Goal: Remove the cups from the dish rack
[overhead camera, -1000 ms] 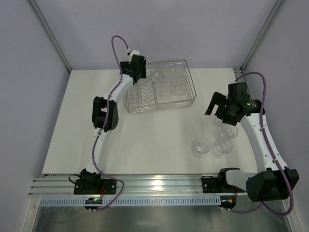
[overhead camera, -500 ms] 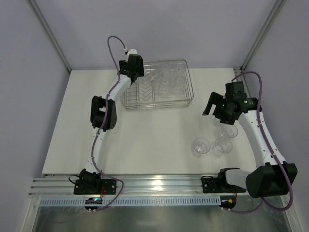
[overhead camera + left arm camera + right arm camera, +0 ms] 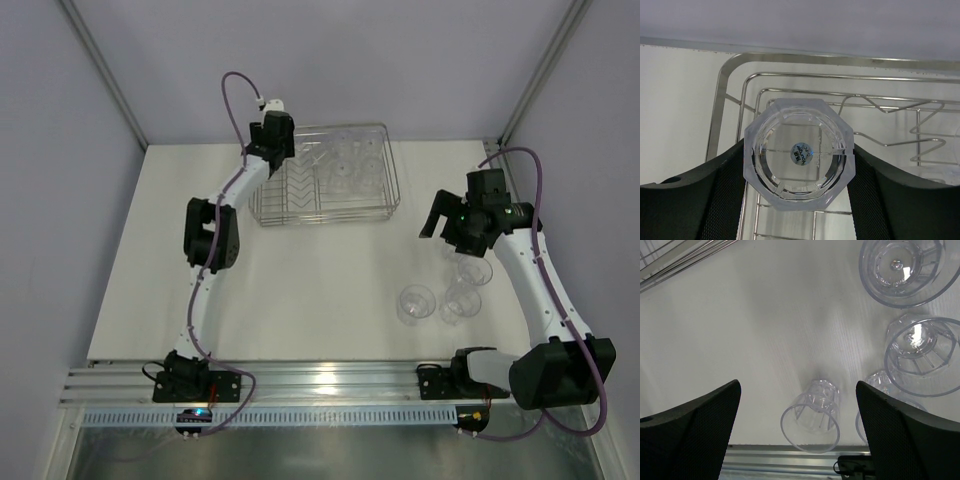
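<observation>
One cup (image 3: 799, 152), upside down with an eight-sided base, stands in the far left corner of the rack (image 3: 790, 57), clamped by the left gripper (image 3: 799, 167). Other cups (image 3: 350, 165) fill the rack's right half. The table (image 3: 300, 270) is matte white, the walls (image 3: 330, 60) lilac-grey. The right gripper (image 3: 798, 385) gapes above loose cups (image 3: 812, 422) of clear, ribbed plastic.

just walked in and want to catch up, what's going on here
Two robot arms are emptying a wire dish rack. The left gripper has its fingers against both sides of an upside-down cup at the rack's far left corner. The right gripper hangs open and empty over four cups already out on the table.
</observation>
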Controlling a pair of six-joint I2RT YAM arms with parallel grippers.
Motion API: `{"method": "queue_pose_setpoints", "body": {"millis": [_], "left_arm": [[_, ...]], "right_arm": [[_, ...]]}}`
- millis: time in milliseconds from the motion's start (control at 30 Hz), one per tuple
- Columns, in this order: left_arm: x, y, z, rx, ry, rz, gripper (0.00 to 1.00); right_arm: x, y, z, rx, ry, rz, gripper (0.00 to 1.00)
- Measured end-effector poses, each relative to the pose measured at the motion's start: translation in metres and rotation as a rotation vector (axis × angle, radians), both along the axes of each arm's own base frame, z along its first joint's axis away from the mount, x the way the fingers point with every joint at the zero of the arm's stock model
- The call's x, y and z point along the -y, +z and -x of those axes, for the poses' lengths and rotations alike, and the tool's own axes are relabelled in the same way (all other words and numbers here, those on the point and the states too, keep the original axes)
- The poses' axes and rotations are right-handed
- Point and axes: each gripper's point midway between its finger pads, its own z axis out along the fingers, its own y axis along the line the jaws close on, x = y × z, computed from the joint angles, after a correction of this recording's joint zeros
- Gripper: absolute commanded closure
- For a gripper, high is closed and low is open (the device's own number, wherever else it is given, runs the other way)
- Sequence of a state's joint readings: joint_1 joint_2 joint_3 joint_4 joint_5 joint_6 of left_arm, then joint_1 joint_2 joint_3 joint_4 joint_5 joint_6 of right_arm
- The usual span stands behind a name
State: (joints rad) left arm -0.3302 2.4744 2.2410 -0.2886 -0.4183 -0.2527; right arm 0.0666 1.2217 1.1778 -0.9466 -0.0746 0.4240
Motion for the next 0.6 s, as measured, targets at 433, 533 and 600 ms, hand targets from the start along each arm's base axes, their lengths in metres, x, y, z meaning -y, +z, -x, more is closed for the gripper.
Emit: {"method": "queue_pose_setpoints", "body": {"millis": [433,533,600], "left_arm": [[0.01,0.034,0.049,-0.04,-0.026,-0.103,1.0],[0.016,0.063,0.059,-0.003,-0.038,-0.084,1.0],[0.023,0.084,0.069,0.021,-0.051,-0.066,1.0]], "right_arm": [[0.0,-0.002,0.001,0.007,0.002,-0.003,0.01],[-0.001,-0.003,0.003,0.007,0.004,-0.007,0.01],[-0.003,-0.003,0.002,0.011,0.01,-0.016,0.01]]}}
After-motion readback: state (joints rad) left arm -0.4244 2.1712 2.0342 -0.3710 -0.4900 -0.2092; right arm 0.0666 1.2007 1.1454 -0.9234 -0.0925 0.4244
